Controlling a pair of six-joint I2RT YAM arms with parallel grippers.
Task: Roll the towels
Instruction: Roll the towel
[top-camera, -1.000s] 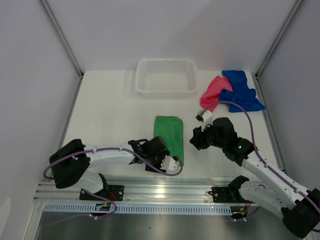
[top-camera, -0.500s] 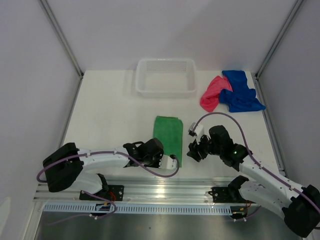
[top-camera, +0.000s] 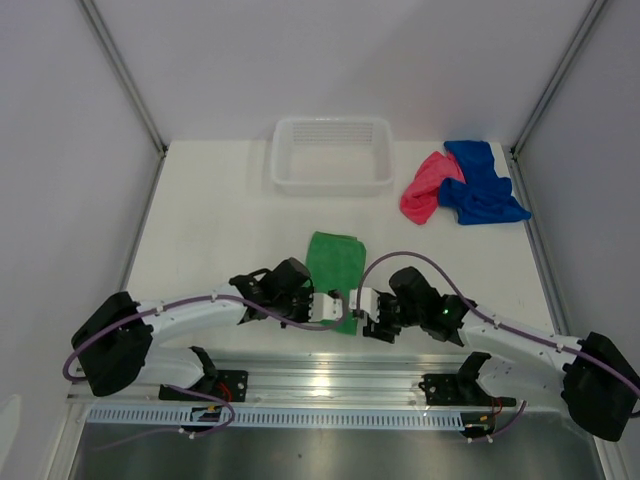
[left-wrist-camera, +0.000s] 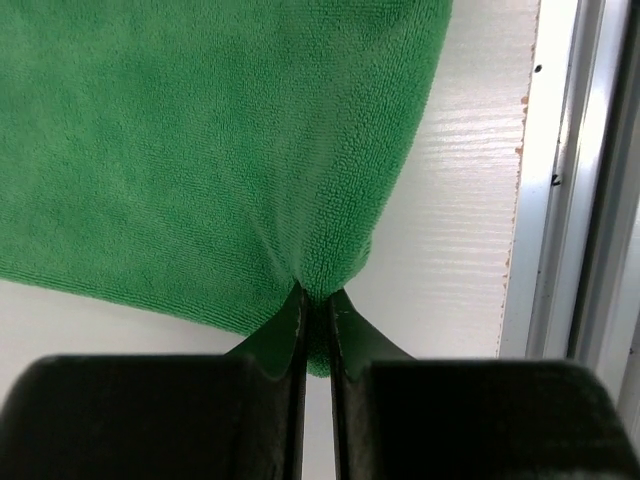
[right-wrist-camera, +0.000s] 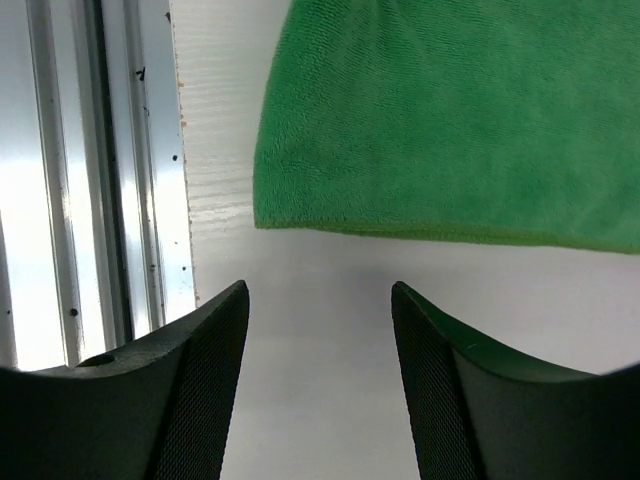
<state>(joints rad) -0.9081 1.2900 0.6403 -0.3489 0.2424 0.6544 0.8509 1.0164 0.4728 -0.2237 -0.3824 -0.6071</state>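
A green towel (top-camera: 335, 268) lies flat on the white table, near the front edge. My left gripper (top-camera: 338, 308) is shut on the towel's near edge, and the left wrist view shows the green cloth (left-wrist-camera: 200, 130) bunched into a pinch between the left gripper's (left-wrist-camera: 318, 300) two black fingers. My right gripper (top-camera: 356, 304) is open just off the towel's near right corner. In the right wrist view the towel's (right-wrist-camera: 450, 110) corner lies ahead of the right gripper (right-wrist-camera: 320, 300), with bare table between the fingers. A pink-red towel (top-camera: 424, 187) and a blue towel (top-camera: 480, 185) lie crumpled together at the back right.
A white slotted basket (top-camera: 332, 185) stands at the back centre. The aluminium rail (top-camera: 330, 375) runs along the table's front edge, close beside both grippers; it also shows in both wrist views, as the rail (left-wrist-camera: 590, 200) and the rail (right-wrist-camera: 80, 180).
My left gripper has shut on the green towel's near edge. The right arm has swung down and left to the towel's near right corner, and its jaws have opened wider.
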